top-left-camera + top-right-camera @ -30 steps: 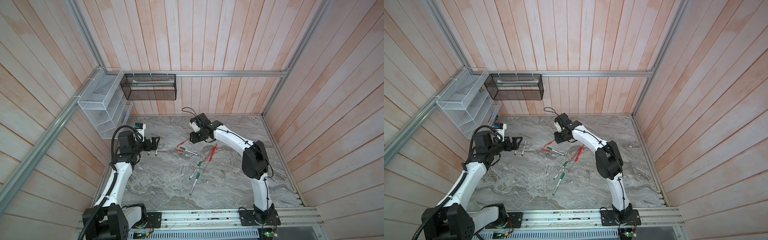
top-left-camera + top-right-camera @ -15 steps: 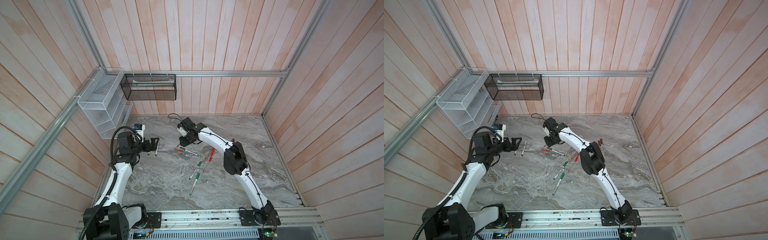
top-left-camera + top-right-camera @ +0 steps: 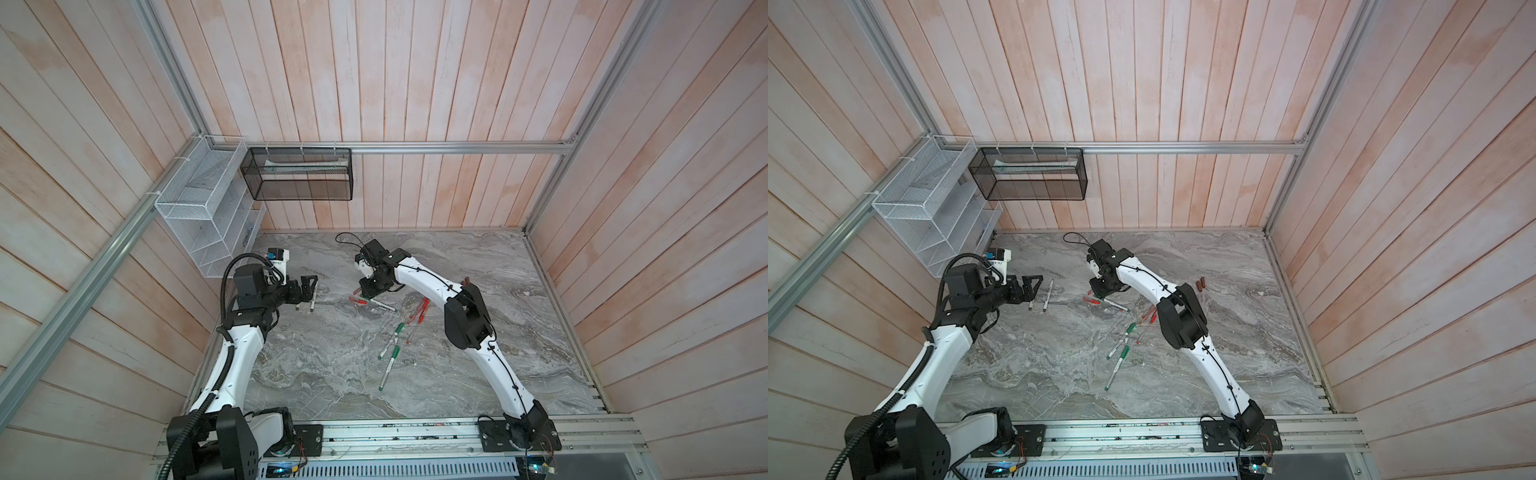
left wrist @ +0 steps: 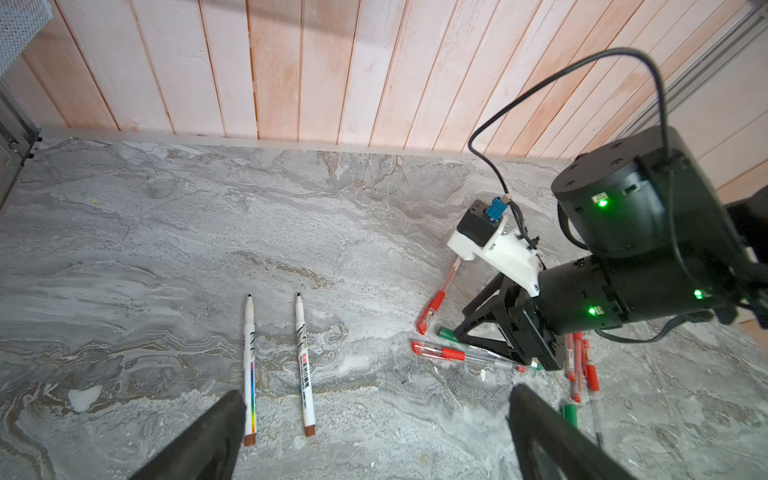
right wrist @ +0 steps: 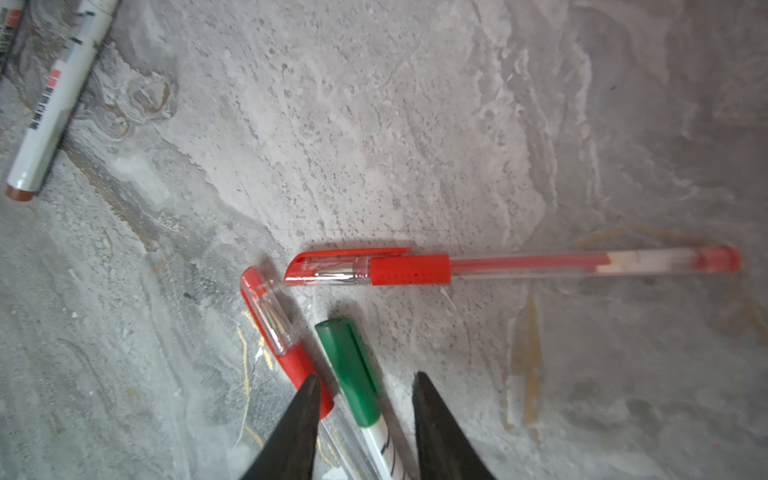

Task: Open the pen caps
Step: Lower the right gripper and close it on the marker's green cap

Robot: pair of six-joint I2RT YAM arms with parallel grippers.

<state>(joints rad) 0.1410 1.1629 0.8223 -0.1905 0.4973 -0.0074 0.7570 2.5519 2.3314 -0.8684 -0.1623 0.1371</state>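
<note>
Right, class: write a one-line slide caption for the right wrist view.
Open right claw straddling a green marker cap, two capped red pens alongside on grey marble.

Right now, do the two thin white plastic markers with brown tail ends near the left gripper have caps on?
No: in the left wrist view, both white markers show bare black tips.

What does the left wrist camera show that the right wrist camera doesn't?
Only the left wrist view: the open left pincer, the right arm, the wall and a red pen pile. Only the right wrist view: the right pincer straddling the green cap with a gap on each side. Both: the green cap, two red pens beside it and a white marker.
</note>
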